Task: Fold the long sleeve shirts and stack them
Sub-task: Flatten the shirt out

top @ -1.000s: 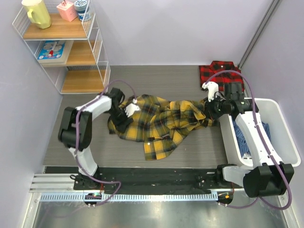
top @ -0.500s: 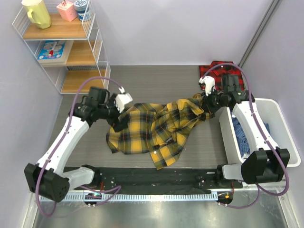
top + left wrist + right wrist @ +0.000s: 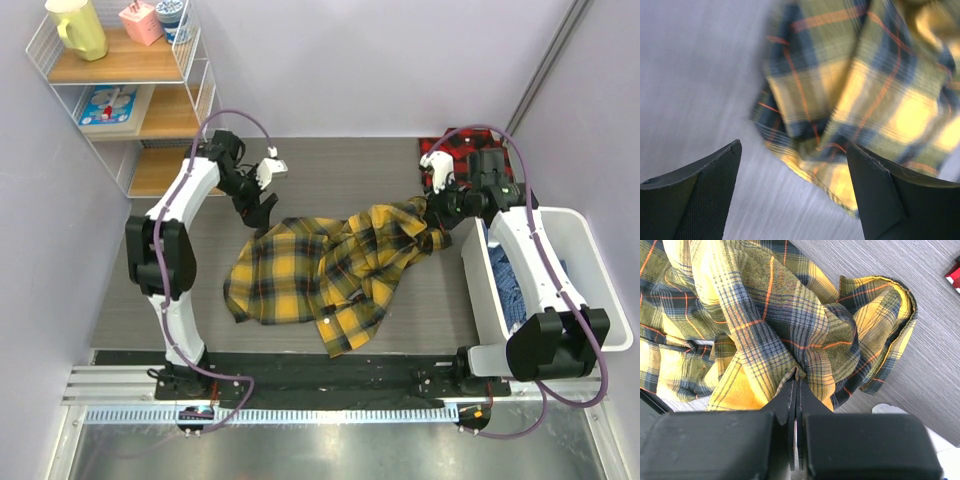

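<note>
The yellow plaid long sleeve shirt lies crumpled across the middle of the table, its left part spread flatter. My right gripper is shut on a bunched fold at the shirt's right end, with the fabric pinched between its fingertips and lifted slightly. My left gripper hovers open just beyond the shirt's far left corner. In the left wrist view nothing lies between its fingers, and the shirt's edge shows ahead of them. The red-and-black shirt lies folded at the back right.
A white bin holding blue cloth stands at the right edge, close to the right arm. A wire shelf unit with cups and boxes stands at the back left. A black rail runs along the near edge.
My left gripper has let go of the yellow shirt, opened and swung back toward the far left. The right gripper has drawn the shirt's right end slightly back.
</note>
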`<move>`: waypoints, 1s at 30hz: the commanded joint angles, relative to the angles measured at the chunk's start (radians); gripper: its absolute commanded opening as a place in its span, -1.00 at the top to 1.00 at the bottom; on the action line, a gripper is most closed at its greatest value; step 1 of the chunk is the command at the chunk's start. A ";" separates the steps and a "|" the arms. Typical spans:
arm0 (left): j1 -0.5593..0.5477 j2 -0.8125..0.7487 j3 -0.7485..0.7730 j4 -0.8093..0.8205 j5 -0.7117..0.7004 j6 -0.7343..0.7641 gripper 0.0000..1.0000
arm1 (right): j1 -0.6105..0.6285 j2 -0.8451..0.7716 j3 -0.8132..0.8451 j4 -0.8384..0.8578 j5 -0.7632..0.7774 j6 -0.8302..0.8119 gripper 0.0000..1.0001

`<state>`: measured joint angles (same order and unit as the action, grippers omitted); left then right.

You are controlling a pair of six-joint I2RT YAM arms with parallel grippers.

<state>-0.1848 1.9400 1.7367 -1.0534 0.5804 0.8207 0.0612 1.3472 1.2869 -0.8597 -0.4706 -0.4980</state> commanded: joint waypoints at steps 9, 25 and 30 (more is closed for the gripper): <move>0.001 0.160 0.049 -0.281 0.110 0.334 -0.66 | -0.004 0.009 0.039 0.018 0.016 0.009 0.98; 0.065 -0.013 -0.100 -0.323 0.081 0.335 0.98 | -0.023 -0.028 0.029 0.028 0.026 0.049 0.98; 0.103 -0.105 -0.097 -0.241 0.062 0.209 1.00 | -0.038 -0.049 0.051 0.040 0.027 0.084 0.98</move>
<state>-0.1116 1.9343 1.6257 -1.3136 0.6304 1.1172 0.0345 1.3499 1.2896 -0.8593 -0.4496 -0.4561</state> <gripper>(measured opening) 0.004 0.020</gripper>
